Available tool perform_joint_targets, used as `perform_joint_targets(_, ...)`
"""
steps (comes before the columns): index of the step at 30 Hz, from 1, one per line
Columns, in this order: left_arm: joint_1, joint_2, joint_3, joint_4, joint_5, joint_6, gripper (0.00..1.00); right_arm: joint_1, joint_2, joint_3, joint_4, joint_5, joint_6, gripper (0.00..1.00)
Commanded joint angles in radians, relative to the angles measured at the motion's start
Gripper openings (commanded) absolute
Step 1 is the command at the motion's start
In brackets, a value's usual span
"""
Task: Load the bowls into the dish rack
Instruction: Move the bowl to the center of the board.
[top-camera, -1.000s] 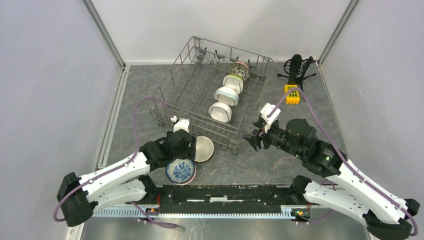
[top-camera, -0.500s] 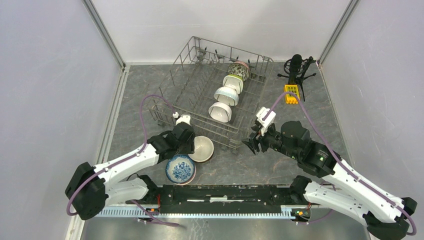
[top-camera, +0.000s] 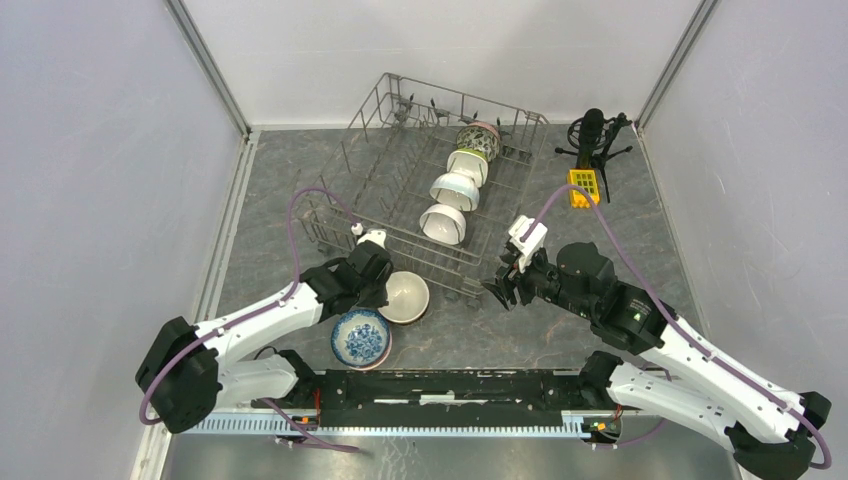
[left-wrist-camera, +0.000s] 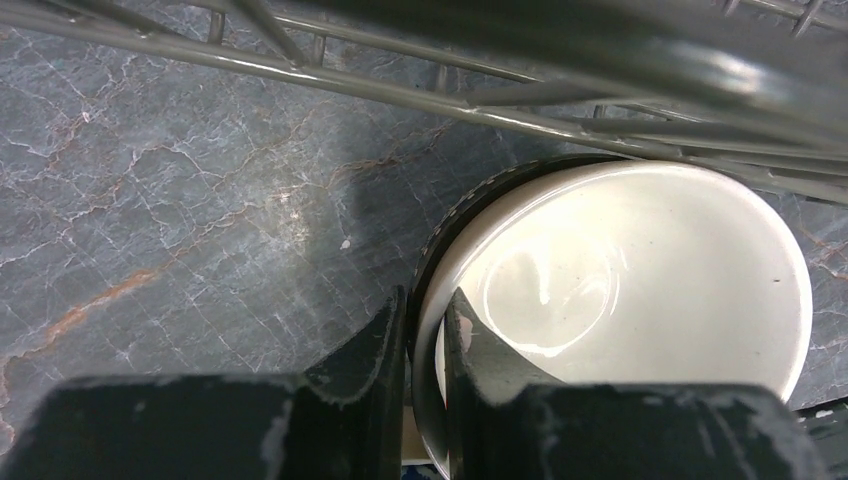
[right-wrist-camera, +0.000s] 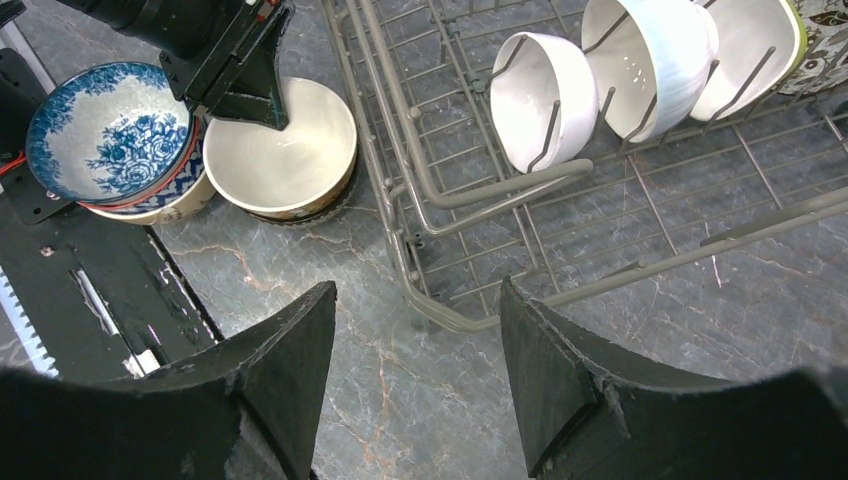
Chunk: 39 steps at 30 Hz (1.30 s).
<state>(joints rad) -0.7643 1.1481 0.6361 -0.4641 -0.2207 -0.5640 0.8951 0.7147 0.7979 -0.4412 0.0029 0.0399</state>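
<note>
A cream bowl sits on the table against the dish rack's near side. My left gripper is shut on its left rim, one finger inside and one outside. A blue-and-white bowl rests stacked in another bowl just beside it. Several bowls stand on edge in the rack: a white one, a pale one, a lime green one and a speckled one. My right gripper hangs open over the rack's near corner, holding nothing.
A black microphone on a tripod and a yellow block stand right of the rack. White walls close in three sides. The arms' black base rail runs along the near edge. Rack wires pass just above the held bowl.
My left gripper has moved down to the cream bowl and closed from wide open onto its rim. The right arm has sunk slightly, its jaws unchanged.
</note>
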Motion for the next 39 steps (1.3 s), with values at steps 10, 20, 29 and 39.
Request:
perform_joint_targets(10, -0.063, 0.003, 0.086, 0.029, 0.038, 0.113, 0.10, 0.004, -0.030, -0.006, 0.018, 0.002, 0.015, 0.66)
perform_joint_targets(20, -0.104, -0.002, 0.124, 0.042, 0.028, 0.144, 0.06, 0.003, -0.046, -0.011, 0.018, -0.001, 0.031, 0.66)
perform_joint_targets(29, -0.110, -0.064, 0.113, 0.091, 0.045, 0.164, 0.02, 0.003, -0.057, -0.010, 0.011, -0.001, 0.044, 0.66)
perform_joint_targets(39, -0.115, -0.114, 0.104, 0.095, 0.120, 0.140, 0.02, 0.003, -0.030, -0.001, 0.021, -0.035, 0.045, 0.65)
